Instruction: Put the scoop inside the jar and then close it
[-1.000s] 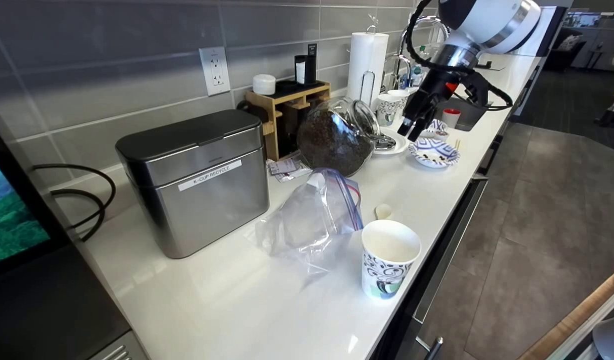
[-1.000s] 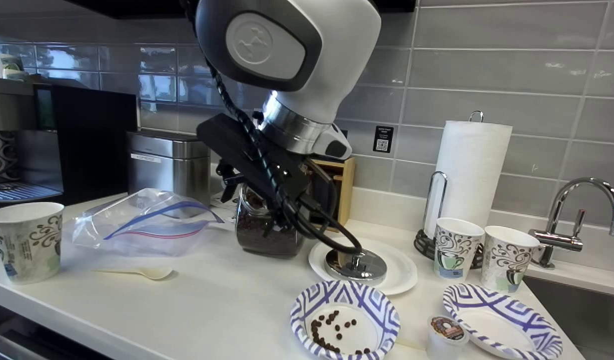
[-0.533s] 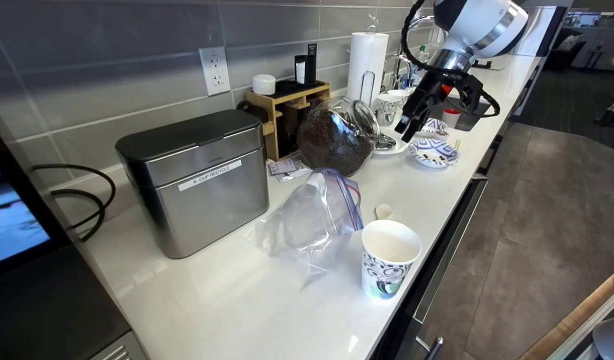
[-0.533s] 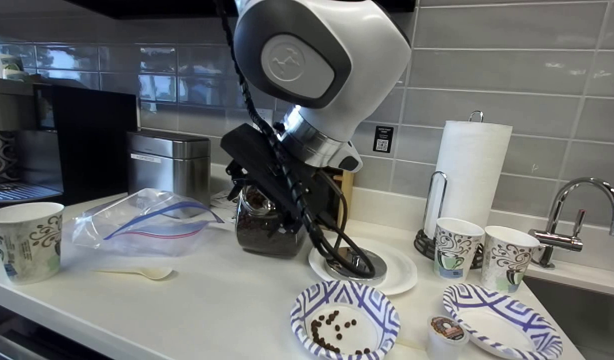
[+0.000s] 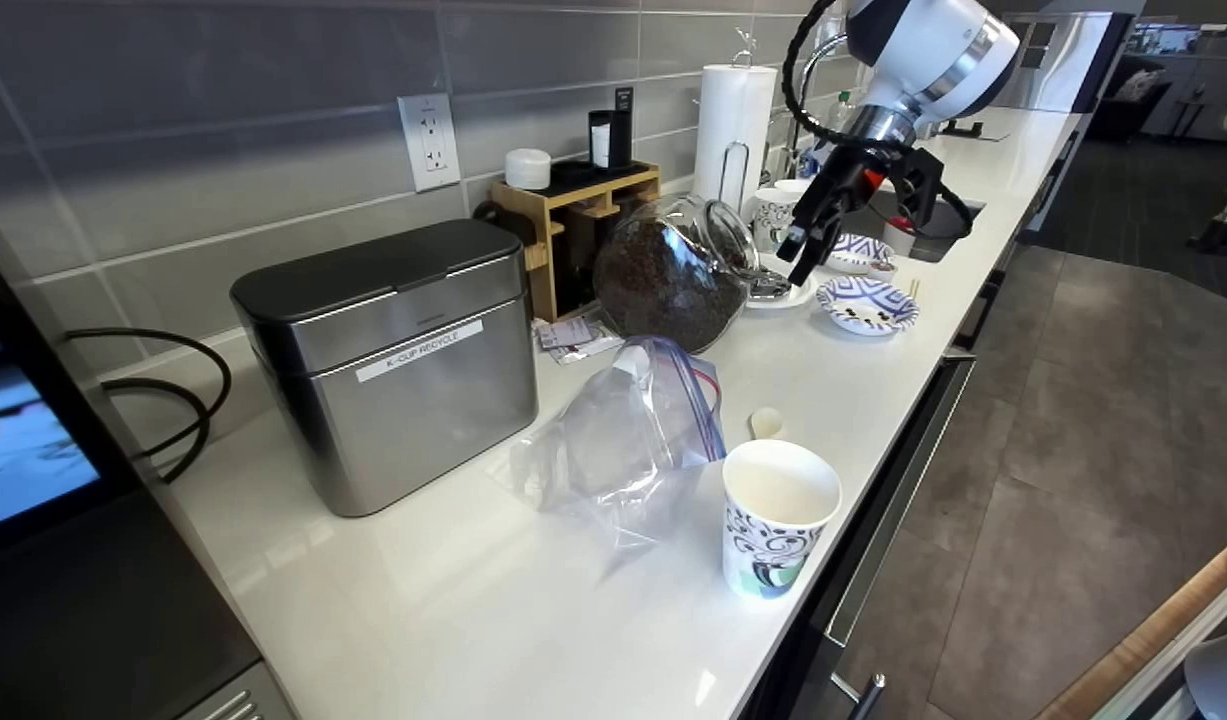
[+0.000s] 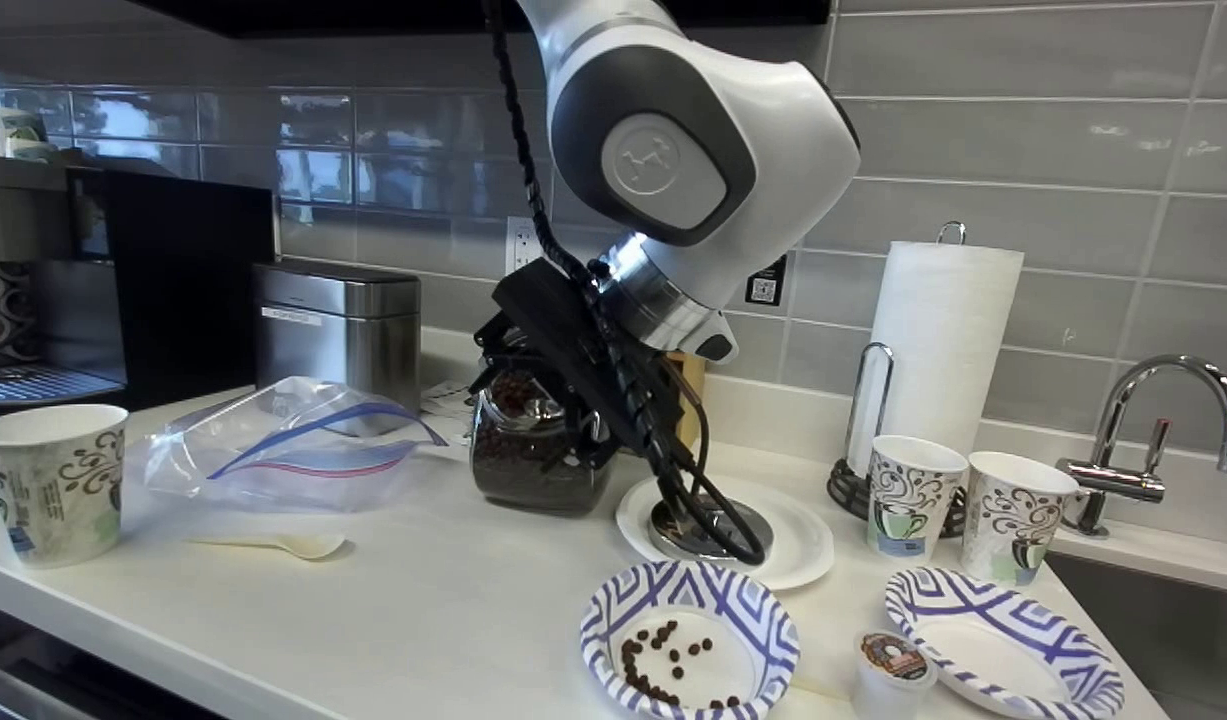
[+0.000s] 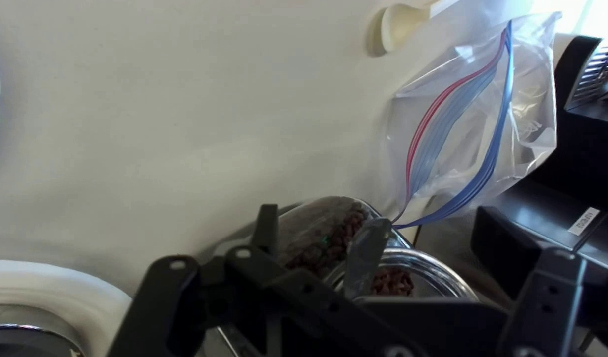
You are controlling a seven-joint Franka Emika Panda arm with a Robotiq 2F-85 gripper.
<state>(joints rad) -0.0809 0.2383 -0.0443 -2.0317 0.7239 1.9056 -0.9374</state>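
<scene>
While dark beans (image 7: 342, 235) show through, glass jar (image 5: 668, 285), slanted mouth (image 7: 429, 259) open

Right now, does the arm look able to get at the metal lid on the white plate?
Probably yes: the claw is open, and nothing visible sits on the lid. One caution: in an exterior view the black cable loops in front of the lid; whether it touches, I can't tell.

The arm (image 6: 803, 130) is glossy white with a dark grey panel (image 6: 580, 145), paler emblem plate (image 6: 665, 175), silvery collar (image 6: 663, 303), braided black cable (image 6: 520, 130), red patch (image 5: 874, 180) and black gripper (image 7: 380, 230) with pale screw heads (image 7: 243, 253).
</scene>
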